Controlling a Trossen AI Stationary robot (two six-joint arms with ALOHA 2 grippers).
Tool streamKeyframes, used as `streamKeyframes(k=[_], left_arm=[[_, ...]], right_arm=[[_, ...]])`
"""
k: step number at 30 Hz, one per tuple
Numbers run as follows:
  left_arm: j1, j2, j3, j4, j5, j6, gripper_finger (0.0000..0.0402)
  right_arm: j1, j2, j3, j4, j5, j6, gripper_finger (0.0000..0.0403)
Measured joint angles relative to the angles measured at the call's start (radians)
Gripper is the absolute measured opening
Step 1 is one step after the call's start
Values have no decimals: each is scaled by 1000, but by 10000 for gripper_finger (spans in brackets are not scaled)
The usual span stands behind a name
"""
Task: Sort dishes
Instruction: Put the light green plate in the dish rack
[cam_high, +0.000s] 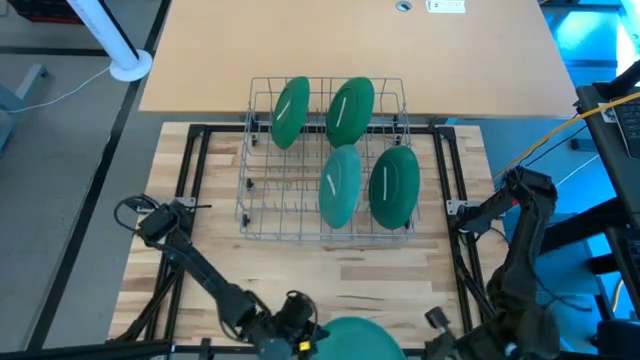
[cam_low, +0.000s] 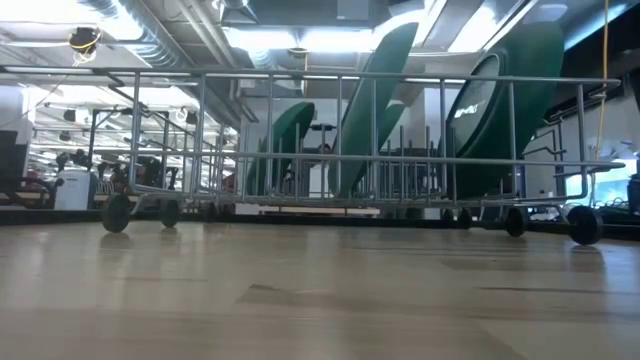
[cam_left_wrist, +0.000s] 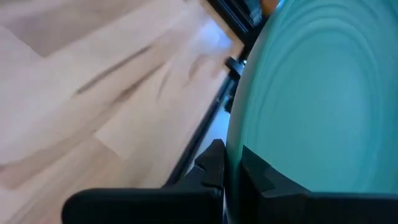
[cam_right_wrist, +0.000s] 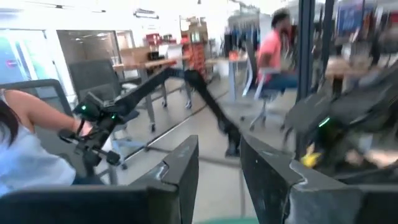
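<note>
Fingers of the left gripper are clamped hard on the rim of a round, matte teal plastic plate, its broad face seen above the two dark pads in the wrist view. From above, that gripper sits at the near edge of the light wooden table, with the held plate partly out of sight at the picture's bottom edge.

Four more green-to-teal round plates stand upright in the silver wire dish rack at the table's middle: two in the far row and two in the near row. The near left part of the rack looks free.

Risk, as judged: the grip takes only the plate's rim, so a quick swing could let the smooth plastic pivot or slip out. On approach, the plate's lower edge could catch a rack wire or knock the near teal plate, tipping it against its neighbour. The rack rests on small wheels, so a push might shift it.

The right gripper is moving at the table's near right, raised and facing the room, fingers partly apart and holding nothing.
</note>
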Motion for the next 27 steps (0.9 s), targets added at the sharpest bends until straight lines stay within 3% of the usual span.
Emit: streamKeyframes(k=[7, 11, 15, 20, 24, 27], left_arm=[[-79, 0, 133, -387, -346, -97, 0], [-109, 0, 268, -643, -580, -157, 0], [-119, 0, 424, -854, -751, -120, 0], [-104, 0, 591, -1009, -876, 30, 0], [-87, 0, 669, -1043, -966, 196, 0], [-71, 0, 719, -1044, -968, 330, 0]], right_arm=[[63, -89, 0, 11, 115, -268, 124], [110, -117, 0, 11, 219, -382, 124], [148, -123, 1, 9, 324, -481, 124], [182, -124, 1, 9, 438, -607, 124], [186, -124, 1, -5, 516, -682, 124], [186, -124, 1, -30, 542, -700, 124]])
